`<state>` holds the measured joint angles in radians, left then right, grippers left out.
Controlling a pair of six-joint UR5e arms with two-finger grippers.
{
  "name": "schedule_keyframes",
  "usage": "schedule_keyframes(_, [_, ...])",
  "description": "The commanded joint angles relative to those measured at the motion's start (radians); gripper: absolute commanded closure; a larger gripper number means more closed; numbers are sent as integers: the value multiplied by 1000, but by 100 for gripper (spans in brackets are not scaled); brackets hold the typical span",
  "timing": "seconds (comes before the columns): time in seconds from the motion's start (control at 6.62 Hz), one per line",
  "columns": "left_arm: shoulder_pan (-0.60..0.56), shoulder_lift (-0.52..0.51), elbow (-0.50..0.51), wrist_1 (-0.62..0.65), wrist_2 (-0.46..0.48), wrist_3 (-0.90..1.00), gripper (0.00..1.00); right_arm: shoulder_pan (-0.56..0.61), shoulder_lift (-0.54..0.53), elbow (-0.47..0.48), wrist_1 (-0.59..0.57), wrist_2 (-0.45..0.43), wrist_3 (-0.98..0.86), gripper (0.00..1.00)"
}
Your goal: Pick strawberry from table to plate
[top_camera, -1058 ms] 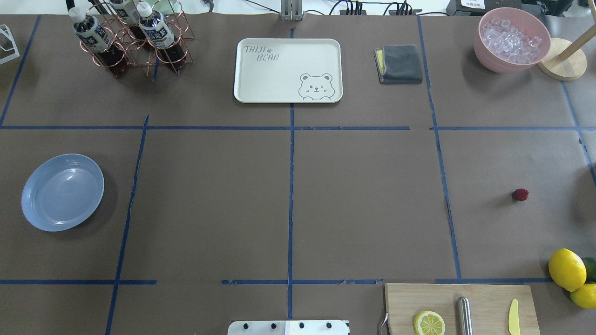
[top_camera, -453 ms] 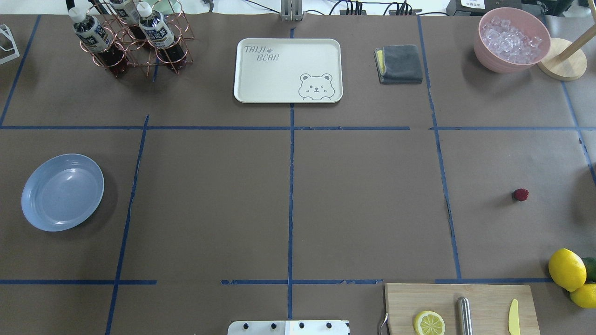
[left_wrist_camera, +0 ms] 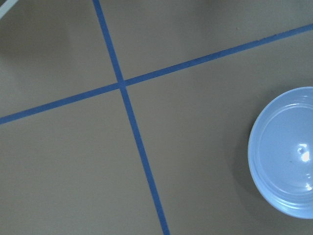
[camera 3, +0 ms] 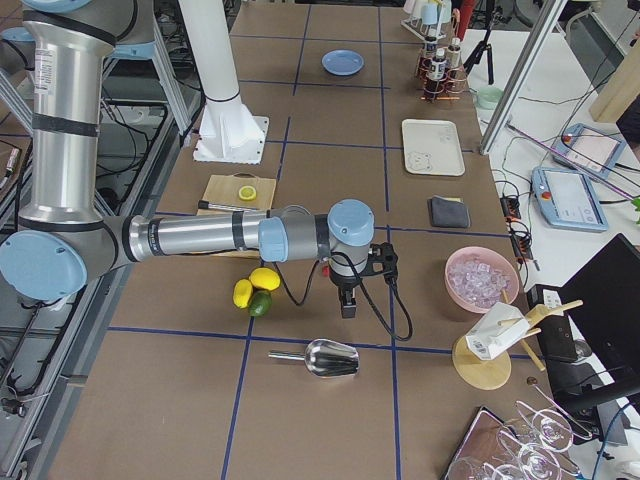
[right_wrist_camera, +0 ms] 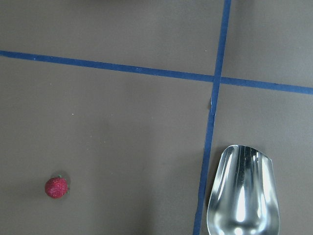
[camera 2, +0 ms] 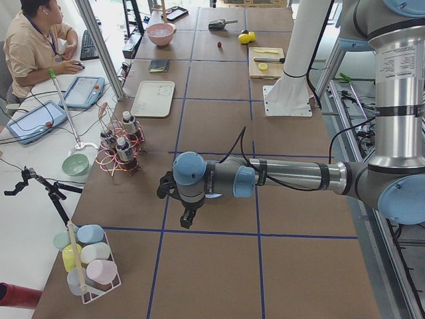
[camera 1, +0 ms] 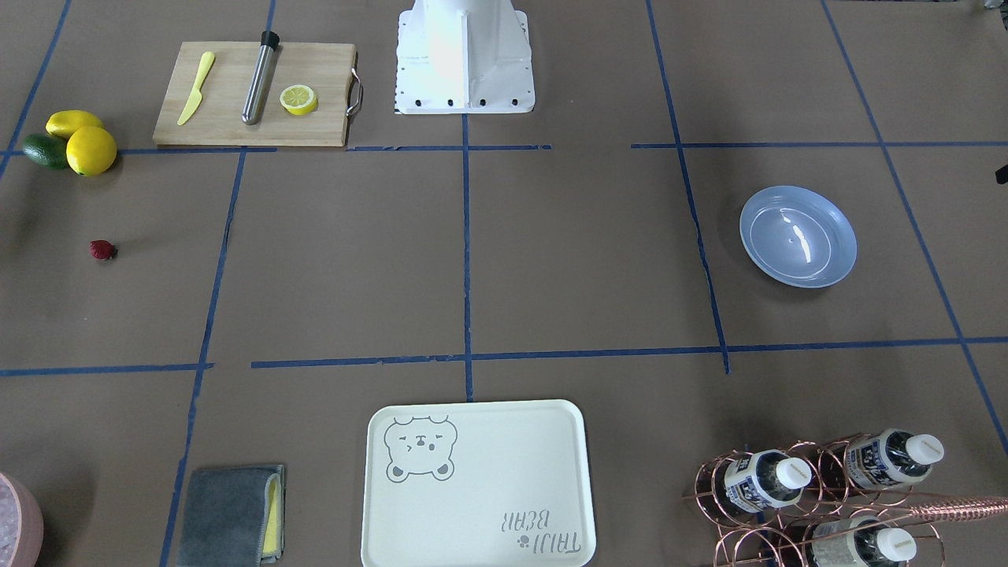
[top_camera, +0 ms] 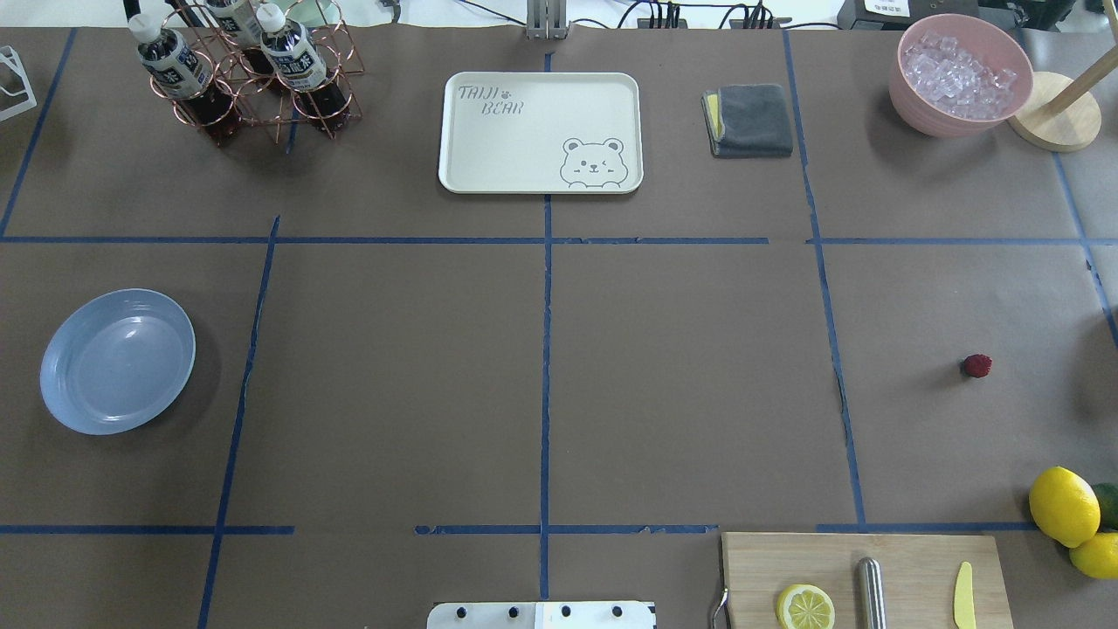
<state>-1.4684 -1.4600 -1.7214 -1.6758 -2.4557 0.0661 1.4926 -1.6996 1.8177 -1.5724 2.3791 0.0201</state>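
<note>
The strawberry (top_camera: 976,366) is a small dark red berry lying alone on the brown table (top_camera: 681,376), in the right-hand part of the overhead view. It also shows at the left of the front-facing view (camera 1: 102,250) and low left in the right wrist view (right_wrist_camera: 56,187). The light blue plate (top_camera: 117,361) sits empty far across the table (camera 1: 798,236) and at the right edge of the left wrist view (left_wrist_camera: 288,152). My left gripper (camera 2: 188,218) and right gripper (camera 3: 347,300) show only in the side views, hanging above the table. Whether either is open or shut I cannot tell.
A cutting board (top_camera: 865,577) carries a lemon half, a metal rod and a yellow knife, with lemons (top_camera: 1064,505) beside it. A metal scoop (right_wrist_camera: 242,191) lies right of the strawberry. A cream bear tray (top_camera: 540,131), a grey cloth (top_camera: 749,120), an ice bowl (top_camera: 959,74) and a bottle rack (top_camera: 249,70) line the far edge.
</note>
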Motion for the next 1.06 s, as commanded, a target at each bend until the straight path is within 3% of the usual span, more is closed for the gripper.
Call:
schedule_keyframes(0.0, [159, 1, 16, -184, 3, -335, 0, 0, 0, 0, 0, 0, 3, 0])
schedule_keyframes(0.6, [315, 0, 185, -525, 61, -555, 0, -6, 1, -2, 2, -3, -6, 0])
schedule_keyframes(0.91, [391, -8, 203, -545, 76, -591, 0, -23, 3, 0, 2, -5, -6, 0])
